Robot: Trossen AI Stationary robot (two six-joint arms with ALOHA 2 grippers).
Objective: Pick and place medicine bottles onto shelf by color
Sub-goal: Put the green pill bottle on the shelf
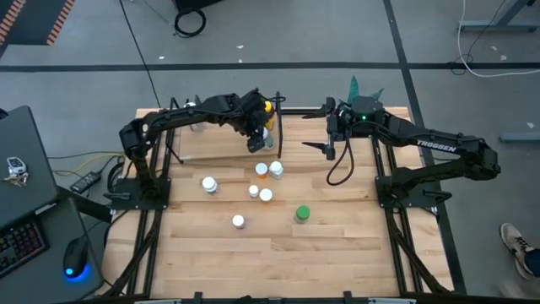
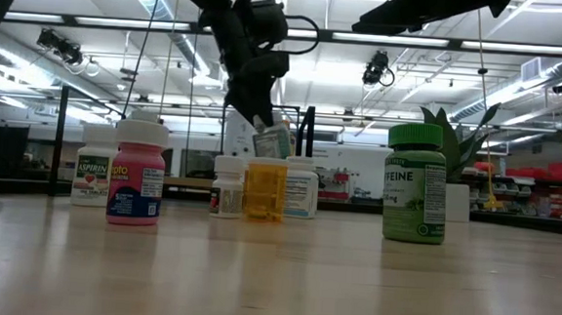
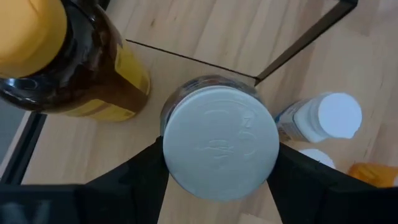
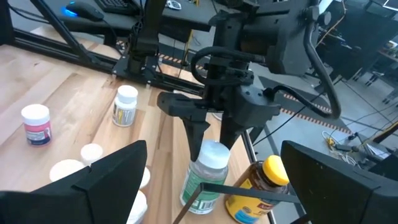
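A: Which step is in hand?

B: A placing step, I'd judge. The left gripper point(image 3: 217, 163) pinches a clear round bottle with a pale grey-white cap point(image 3: 219, 144), one dark finger on each side of the cap. It hangs at the far edge of the slatted wooden table point(image 1: 337, 245), by the right end of the flat light wood shelf framed in thin black rods point(image 1: 221, 143).

A: Is the bottle resting on the board?

B: I cannot tell. In the low view it looks raised and slightly tilted under the gripper. Just beside it stands the taller amber bottle with the yellow cap point(image 4: 256, 186), already at that end of the shelf.

A: What does the next move call for?

B: Lowering it straight until the base sits flat, clear of the amber one and of the black corner rod, then spreading the fingers. A tilted release could tip it.

A: How is the left arm posed?

B: Stretched from its base at the table's left edge along the far edge, wrist bent downward.

A: And the other arm?

B: The right gripper point(image 1: 331, 150) hovers at the far edge toward the right, fingers spread, holding nothing.

A: What remains?

B: White-capped bottles point(image 1: 208, 183) and a green one point(image 1: 302, 214) stand mid-table, with an orange one point(image 1: 262, 171) among them and a pink-bodied one point(image 2: 137, 183) too.
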